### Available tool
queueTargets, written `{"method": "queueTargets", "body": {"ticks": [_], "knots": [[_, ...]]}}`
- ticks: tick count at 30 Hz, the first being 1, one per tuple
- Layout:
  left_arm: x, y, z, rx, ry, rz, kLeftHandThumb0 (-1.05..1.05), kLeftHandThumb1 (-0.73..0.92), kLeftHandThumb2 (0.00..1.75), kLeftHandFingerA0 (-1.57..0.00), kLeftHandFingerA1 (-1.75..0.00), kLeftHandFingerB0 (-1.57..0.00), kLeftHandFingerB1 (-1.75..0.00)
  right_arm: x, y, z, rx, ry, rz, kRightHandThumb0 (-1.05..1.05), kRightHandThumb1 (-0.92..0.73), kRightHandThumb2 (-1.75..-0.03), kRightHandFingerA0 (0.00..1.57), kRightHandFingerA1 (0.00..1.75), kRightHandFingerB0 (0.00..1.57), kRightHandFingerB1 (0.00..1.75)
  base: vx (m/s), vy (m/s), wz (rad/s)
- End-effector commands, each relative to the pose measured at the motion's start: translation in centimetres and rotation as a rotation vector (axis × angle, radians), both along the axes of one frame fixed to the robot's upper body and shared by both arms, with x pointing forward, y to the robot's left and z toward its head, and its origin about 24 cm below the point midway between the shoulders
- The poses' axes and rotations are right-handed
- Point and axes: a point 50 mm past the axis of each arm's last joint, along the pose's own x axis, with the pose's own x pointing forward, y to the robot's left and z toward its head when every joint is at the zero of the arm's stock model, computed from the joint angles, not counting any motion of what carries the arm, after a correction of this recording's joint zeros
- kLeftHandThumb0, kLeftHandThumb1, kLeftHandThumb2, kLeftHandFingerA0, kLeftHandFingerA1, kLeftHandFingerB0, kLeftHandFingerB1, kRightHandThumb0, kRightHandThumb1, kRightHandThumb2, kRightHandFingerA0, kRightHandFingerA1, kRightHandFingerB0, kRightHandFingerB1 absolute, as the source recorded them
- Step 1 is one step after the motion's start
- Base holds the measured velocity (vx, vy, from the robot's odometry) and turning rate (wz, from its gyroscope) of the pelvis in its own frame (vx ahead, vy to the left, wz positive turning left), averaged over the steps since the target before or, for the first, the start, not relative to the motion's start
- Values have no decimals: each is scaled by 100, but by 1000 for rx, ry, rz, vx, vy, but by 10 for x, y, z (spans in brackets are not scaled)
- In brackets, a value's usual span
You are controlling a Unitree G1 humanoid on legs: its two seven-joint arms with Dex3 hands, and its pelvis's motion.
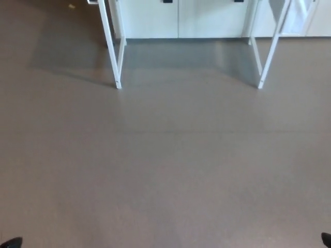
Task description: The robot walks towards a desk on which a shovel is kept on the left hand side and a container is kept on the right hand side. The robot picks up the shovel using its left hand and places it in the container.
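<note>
Grey floor [165, 165] fills nearly the whole head view, bare and smooth, with plenty of open room to walk forward. Up at the top stand the white legs of the desk: the left leg [111, 44] and the right leg [270, 51], with pale cabinet fronts [178, 18] behind them. The desktop itself is above the picture's edge, so the shovel and the container are both out of sight; by the task they lie up there, shovel to the left, container to the right. Small black tips peek in at the bottom left corner [10, 242] and bottom right corner [326, 239]; too little shows to say what they are. Neither hand is in view, so whether the fingers are spread or closed cannot be told. As a guess, a shovel will be stiff and light, best taken by its handle near the middle so the blade does not tip. The approach looks like the step in hand. Watch those desk legs: the gap between them is wide, yet the desk's front edge will limit how close the body can come.
</note>
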Motion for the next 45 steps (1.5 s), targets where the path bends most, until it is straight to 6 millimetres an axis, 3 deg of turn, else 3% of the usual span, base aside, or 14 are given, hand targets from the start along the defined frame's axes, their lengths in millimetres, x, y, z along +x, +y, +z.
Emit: {"method": "queueTargets", "body": {"ticks": [1,6,7,14,18,19,20,24,32,34,35,37,39,45], "knots": [[1,5,4,25,-21,2,-68,84,65,-29,-40,-19,-33,0,0,1,-1,-16,1,-60,-62,-84,29,51,16,43,212,-39,2],[-2,4,4,16,-17,3,-67,82,66,-28,-37,-17,-30,0,0,1,-10,-12,9,-61,-63,-84,30,51,16,43,194,54,-14],[-2,4,5,21,-19,-4,-68,67,98,-21,-49,-10,-44,0,0,1,-12,-12,11,-61,-63,-84,30,51,16,43,169,137,-7],[-4,5,3,9,-15,4,-67,81,64,-27,-39,-18,-33,-2,0,1,-12,-3,17,-60,-63,-84,29,50,16,43,286,213,-8],[-4,6,2,14,-15,6,-70,65,99,-21,-51,-11,-45,-1,1,1,-15,-2,20,-61,-63,-84,29,50,16,43,221,93,8],[-4,6,2,17,-15,3,-67,83,65,-27,-39,-17,-33,-1,1,1,-13,-2,19,-60,-63,-83,28,50,16,43,209,13,6],[-4,6,2,20,-13,1,-69,64,98,-22,-51,-12,-45,-1,1,0,-9,1,16,-61,-62,-84,29,49,16,43,197,-27,12],[-6,6,1,27,-9,0,-69,65,98,-22,-51,-12,-46,-3,1,-1,9,-1,9,-60,-62,-83,28,50,16,43,203,-100,9],[-6,6,3,36,-22,-13,-67,65,98,-24,-52,-14,-46,-2,2,0,-3,4,17,-61,-61,-84,30,50,16,43,283,-166,11],[-6,6,3,28,-25,-6,-65,81,65,-31,-42,-20,-35,-2,2,0,-10,3,22,-62,-61,-84,30,50,16,43,187,-10,-8],[-7,6,2,32,-22,-4,-68,64,99,-26,-53,-14,-47,-3,2,-1,-6,7,18,-63,-61,-84,30,50,16,43,201,53,-15],[-12,5,1,27,-13,-3,-66,81,65,-31,-42,-20,-34,-6,1,-1,-9,16,25,-63,-61,-84,29,50,16,43,190,96,-20],[-17,3,0,15,0,7,-68,63,99,-26,-53,-12,-46,-11,0,-2,-4,25,24,-62,-61,-84,29,50,16,43,271,153,-18],[-31,-7,-2,20,12,8,-63,82,65,-32,-37,-25,-32,-26,2,-4,10,48,24,-61,-61,-83,28,50,15,43,339,106,-15]]}}
